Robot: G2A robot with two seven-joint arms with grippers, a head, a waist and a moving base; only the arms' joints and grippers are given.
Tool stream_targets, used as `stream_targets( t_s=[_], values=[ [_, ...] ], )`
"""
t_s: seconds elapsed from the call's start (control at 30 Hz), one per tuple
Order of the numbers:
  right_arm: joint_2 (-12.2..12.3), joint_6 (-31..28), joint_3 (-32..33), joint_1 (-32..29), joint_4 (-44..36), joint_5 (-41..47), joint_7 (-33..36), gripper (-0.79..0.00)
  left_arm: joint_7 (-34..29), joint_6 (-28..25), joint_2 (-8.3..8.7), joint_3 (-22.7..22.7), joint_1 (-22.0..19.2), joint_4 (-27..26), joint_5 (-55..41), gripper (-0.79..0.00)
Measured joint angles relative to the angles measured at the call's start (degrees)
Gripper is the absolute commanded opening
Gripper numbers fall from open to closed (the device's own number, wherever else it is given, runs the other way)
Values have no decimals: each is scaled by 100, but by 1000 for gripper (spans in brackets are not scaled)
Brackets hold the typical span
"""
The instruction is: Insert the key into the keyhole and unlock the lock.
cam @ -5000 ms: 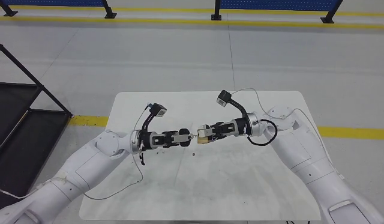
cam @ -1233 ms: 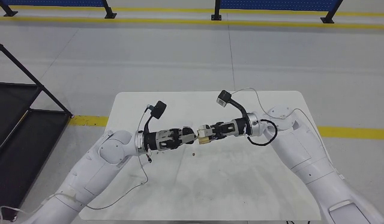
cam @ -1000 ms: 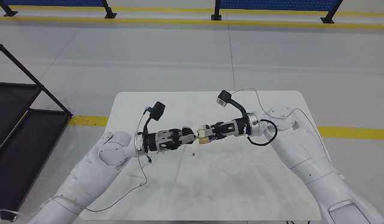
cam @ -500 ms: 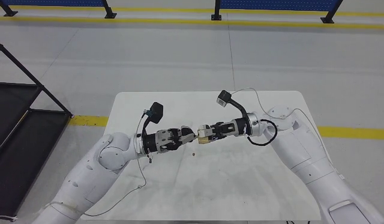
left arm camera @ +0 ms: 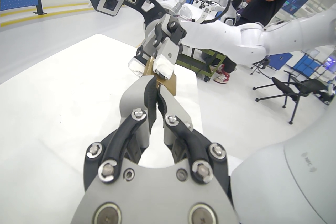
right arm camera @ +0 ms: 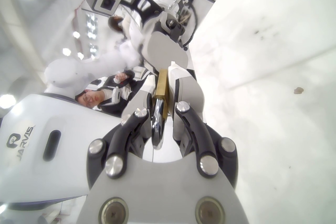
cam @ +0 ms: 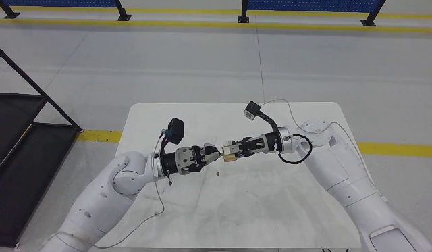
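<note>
A brass padlock [cam: 231, 157] is held above the middle of the white table [cam: 270, 205], with my right gripper [cam: 228, 150] shut on its body. In the right wrist view the brass body [right arm camera: 160, 86] sits between the fingers, and the chrome shackle [right arm camera: 157, 122] points back toward the wrist. My left gripper [cam: 214, 152] meets it from the other side. Its black pads [left arm camera: 151, 93] are pressed together and its tips touch the lock [left arm camera: 169, 83]. The key is pinched between them and almost wholly hidden. The right gripper's white pads [left arm camera: 162, 67] clamp the lock just beyond.
A small dark speck [cam: 218, 173] lies on the table under the grippers; it is also seen as a brown crumb [right arm camera: 298, 90]. A black rack [cam: 27, 137] stands off the table's left side. The tabletop spreads bare around both arms.
The left arm's elbow and forearm have swung toward the table's middle and its wrist has rolled, tilting the wrist camera. Both grippers stay joined at the lock. The right arm has not moved.
</note>
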Motion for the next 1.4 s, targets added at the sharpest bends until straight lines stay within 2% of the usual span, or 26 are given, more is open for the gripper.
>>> stream_targets(
  t_s=[0.37, 0.73, 1.4],
  values=[
    [0, 0, 0, 0, 0, 0, 0, -785, 790, -9, -50, -128, 274, -262, 1189, -785],
    [0, 0, 0, 0, 0, 0, 0, -785, 1367, 261, -87, -246, 500, -484, 2135, -785],
    [0, 0, 0, 0, 0, 0, 0, -785, 2181, 521, -141, -338, 599, -643, 3487, -785]
  ],
)
